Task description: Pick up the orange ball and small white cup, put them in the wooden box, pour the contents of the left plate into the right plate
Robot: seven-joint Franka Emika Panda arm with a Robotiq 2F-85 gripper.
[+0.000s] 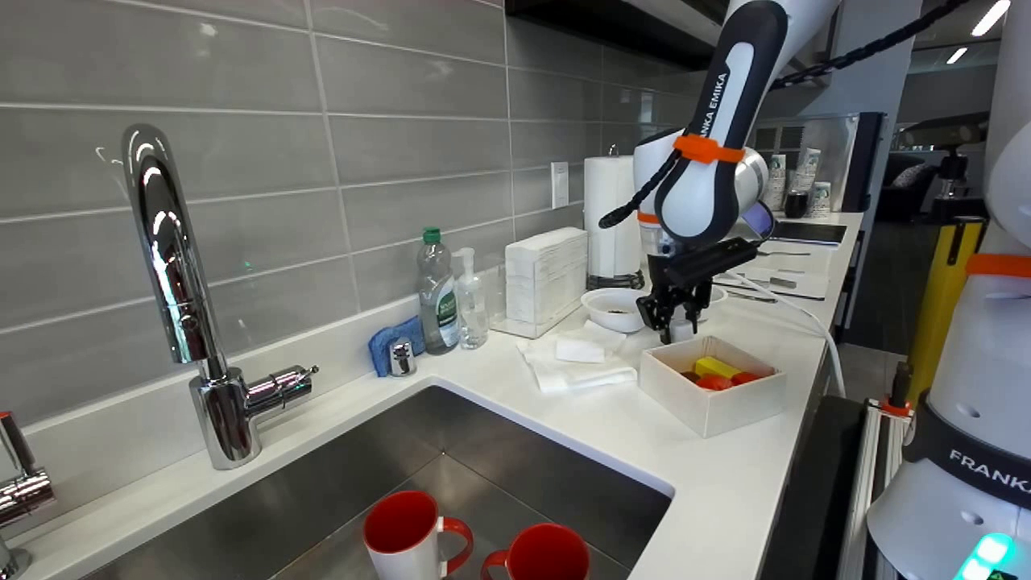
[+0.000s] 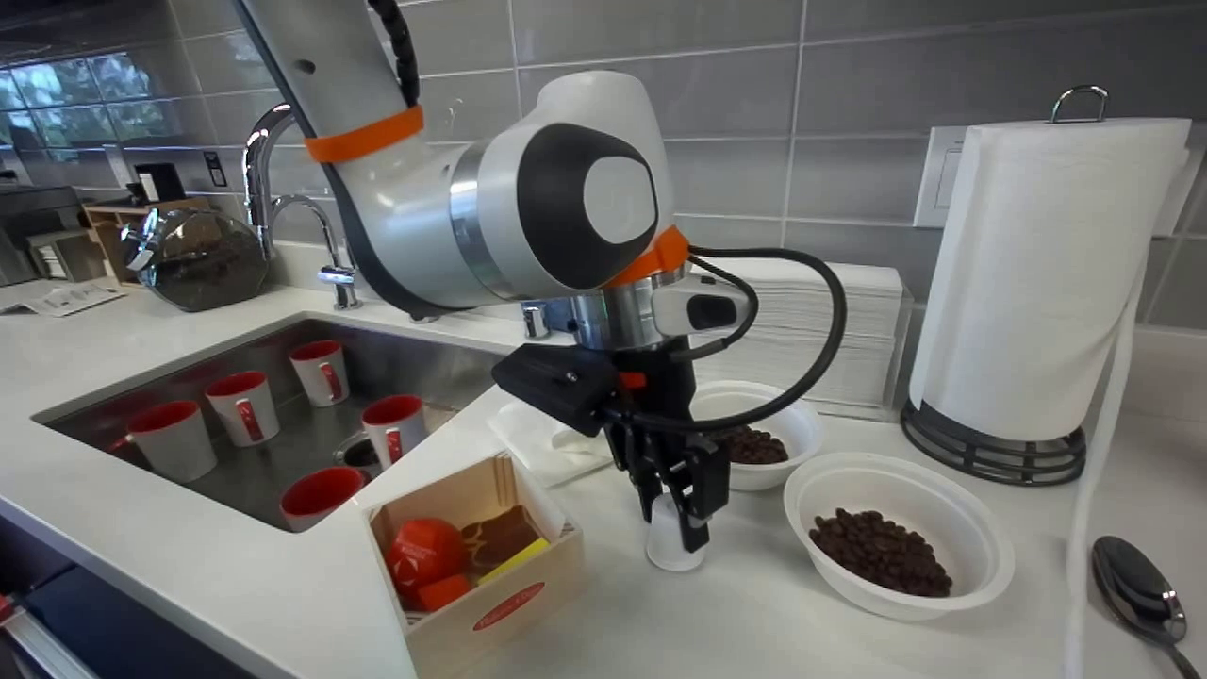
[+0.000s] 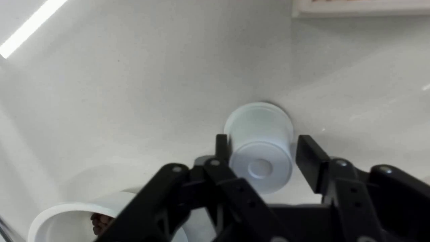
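Observation:
The small white cup [image 1: 681,330] [image 2: 671,552] [image 3: 260,168] stands upside down on the counter. My gripper [image 1: 678,316] [image 2: 675,517] [image 3: 260,149] is open around it, one finger on each side. In the wrist view the left finger is close against the cup and a gap shows at the right finger. The orange ball [image 1: 714,383] [image 2: 426,554] lies in the pale wooden box [image 1: 745,409] [image 2: 453,641] [image 3: 362,9]. Two white bowls, the plates of the task, hold dark brown bits: one by the napkins [image 2: 800,436], one nearer the spoon [image 2: 985,566].
The box also holds yellow [image 1: 715,368] and brown [image 2: 500,538] pieces. The sink [image 1: 483,475] holds several red-and-white mugs. A napkin stack [image 1: 548,282], a paper towel roll [image 2: 1047,283], a white cable [image 2: 1094,528] and a spoon [image 2: 1136,585] are near the bowls.

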